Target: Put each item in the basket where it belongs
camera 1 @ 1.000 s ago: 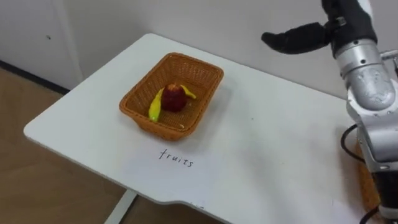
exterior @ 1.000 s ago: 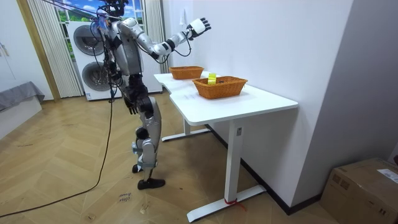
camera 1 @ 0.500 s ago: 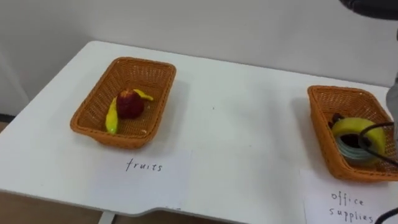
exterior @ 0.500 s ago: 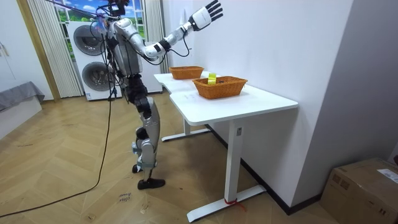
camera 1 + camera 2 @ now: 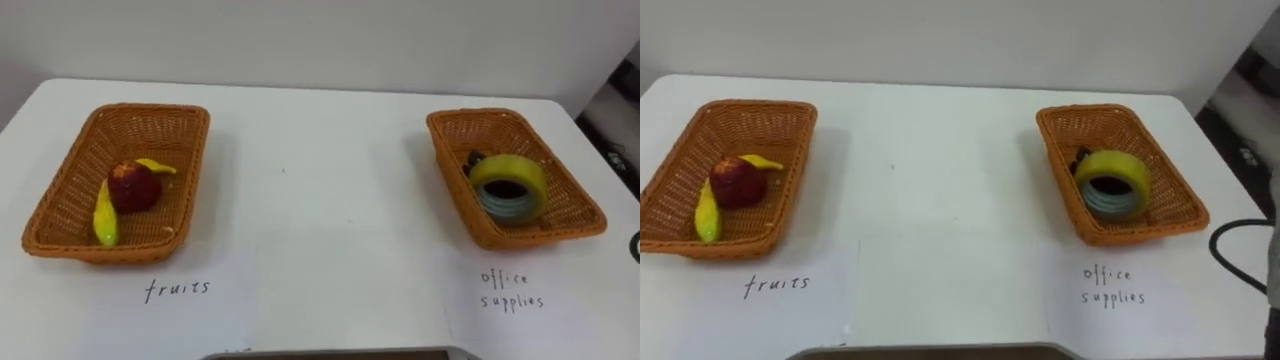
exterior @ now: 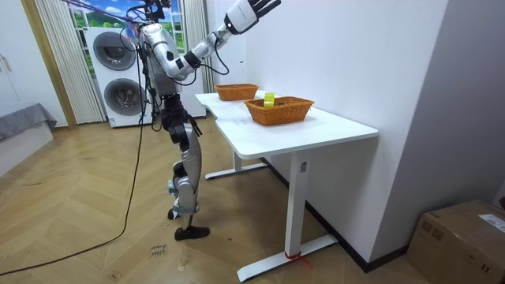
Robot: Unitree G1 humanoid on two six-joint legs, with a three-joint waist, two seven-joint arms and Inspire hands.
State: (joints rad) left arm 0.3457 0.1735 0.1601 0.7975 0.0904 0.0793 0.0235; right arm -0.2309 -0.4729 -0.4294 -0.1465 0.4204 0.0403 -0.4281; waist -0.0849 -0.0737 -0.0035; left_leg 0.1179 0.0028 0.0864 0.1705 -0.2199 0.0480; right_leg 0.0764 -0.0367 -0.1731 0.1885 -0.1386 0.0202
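While we are looking down at the white table (image 5: 320,200), we are seeing two wicker baskets standing well apart on it. The left basket (image 5: 62,238) is holding the fruit. An apple (image 5: 133,186) is lying near its middle, and a banana (image 5: 104,222) is lying against the apple's left side. A yellow tip (image 5: 157,165) is showing at the apple's far right; we cannot tell whether it belongs to the banana.

The right basket (image 5: 545,232) is holding the office supplies. A tape roll (image 5: 510,168) is leaning tilted inside it, and a small dark thing (image 5: 470,158) is lying just behind the roll, too small for us to name. A left sheet (image 5: 200,315) and a right sheet (image 5: 545,325), both with handwriting, are lying on the table, each before its basket.

In the room view the robot is standing upright on the wooden floor at the room view's left of the table. It is stretching its right arm high up towards the wall (image 6: 339,47). The right hand (image 6: 251,9) is released, its fingers are pointing straight and it is grasping nothing. The left hand (image 6: 163,120) is hanging low by the hip, and it is open.
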